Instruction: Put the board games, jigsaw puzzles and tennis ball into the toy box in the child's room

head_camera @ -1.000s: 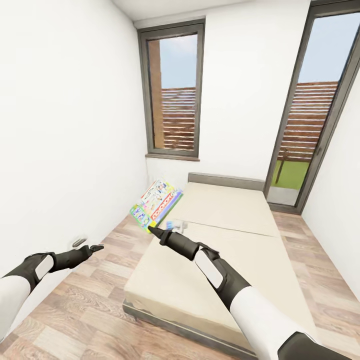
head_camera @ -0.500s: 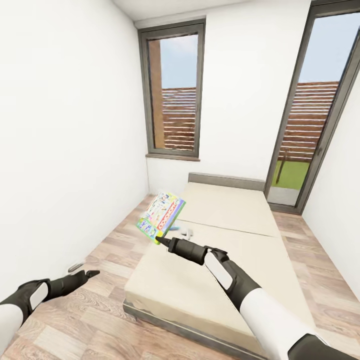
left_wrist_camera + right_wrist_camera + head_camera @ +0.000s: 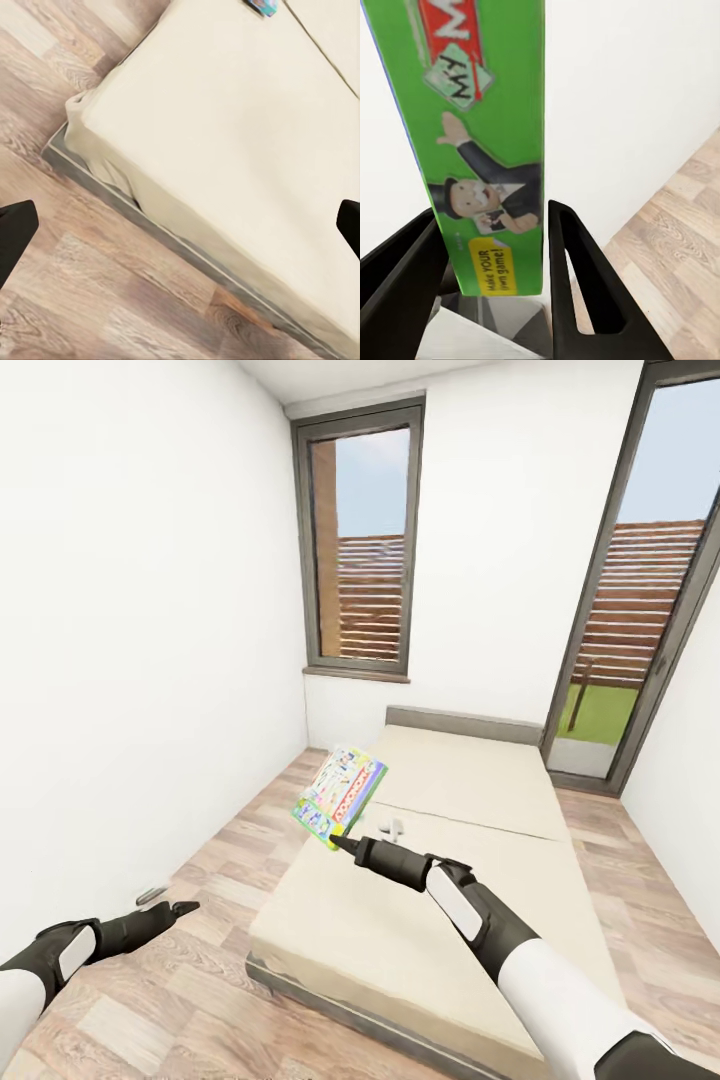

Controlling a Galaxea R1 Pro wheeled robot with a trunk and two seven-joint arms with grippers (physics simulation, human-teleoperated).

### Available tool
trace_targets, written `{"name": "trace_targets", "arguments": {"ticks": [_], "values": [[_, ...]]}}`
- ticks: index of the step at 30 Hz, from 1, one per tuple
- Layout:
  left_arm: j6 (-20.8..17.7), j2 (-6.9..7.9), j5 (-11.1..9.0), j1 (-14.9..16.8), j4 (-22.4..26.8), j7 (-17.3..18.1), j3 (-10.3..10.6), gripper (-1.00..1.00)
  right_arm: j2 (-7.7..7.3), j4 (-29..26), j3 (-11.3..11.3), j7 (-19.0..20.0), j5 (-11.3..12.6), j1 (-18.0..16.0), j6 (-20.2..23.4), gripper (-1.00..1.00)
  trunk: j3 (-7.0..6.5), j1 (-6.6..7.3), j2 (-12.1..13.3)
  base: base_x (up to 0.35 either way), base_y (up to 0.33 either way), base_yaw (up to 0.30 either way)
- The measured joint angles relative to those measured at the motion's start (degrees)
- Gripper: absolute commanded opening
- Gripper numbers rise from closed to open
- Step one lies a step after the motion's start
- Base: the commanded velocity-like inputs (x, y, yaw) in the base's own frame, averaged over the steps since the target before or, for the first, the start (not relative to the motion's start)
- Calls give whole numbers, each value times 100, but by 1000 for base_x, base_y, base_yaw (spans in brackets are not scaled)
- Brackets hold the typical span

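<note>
A white-walled room with a wood-plank floor (image 3: 150, 1000) holds one bed (image 3: 470, 880), its cream mattress running from the near corner back to a grey headboard under the far wall. Two tall windows are set in that wall, one over the floor strip beside the bed and one at the right edge, both looking onto slatted wooden fencing. One game (image 3: 340, 796) is off the bed, held in the air above the mattress's left side, tilted with its printed face toward the left wall. A second small blue item (image 3: 393, 825) lies on the mattress just behind it; what it is cannot be told. The right arm reaches forward over the bed, nearly level, and the right gripper (image 3: 336, 843) pinches the game's lower corner; the right wrist view shows both dark fingers (image 3: 577, 292) pressed against the green box edge (image 3: 484, 150). The left arm stretches low over the floor beside the bed, and the left gripper (image 3: 188, 907) has its fingers spread wide, holding nothing.
</note>
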State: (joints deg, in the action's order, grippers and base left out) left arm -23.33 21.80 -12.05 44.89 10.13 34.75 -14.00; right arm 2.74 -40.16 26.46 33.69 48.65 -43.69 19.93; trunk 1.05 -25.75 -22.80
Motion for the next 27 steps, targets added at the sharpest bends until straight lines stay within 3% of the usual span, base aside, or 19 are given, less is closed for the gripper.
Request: {"name": "trace_targets", "arguments": {"ticks": [18,27], "values": [[13,-2,3,-1,4,-5,-9,100,53,0,4,-17,-39,9,-11,-100,0,-1,1,-6,-10,286],[4,-6,0,2,5,-10,-3,100,30,1,3,-14,-24,10,-12,-100,0,0,0,-53,-198,288]]}}
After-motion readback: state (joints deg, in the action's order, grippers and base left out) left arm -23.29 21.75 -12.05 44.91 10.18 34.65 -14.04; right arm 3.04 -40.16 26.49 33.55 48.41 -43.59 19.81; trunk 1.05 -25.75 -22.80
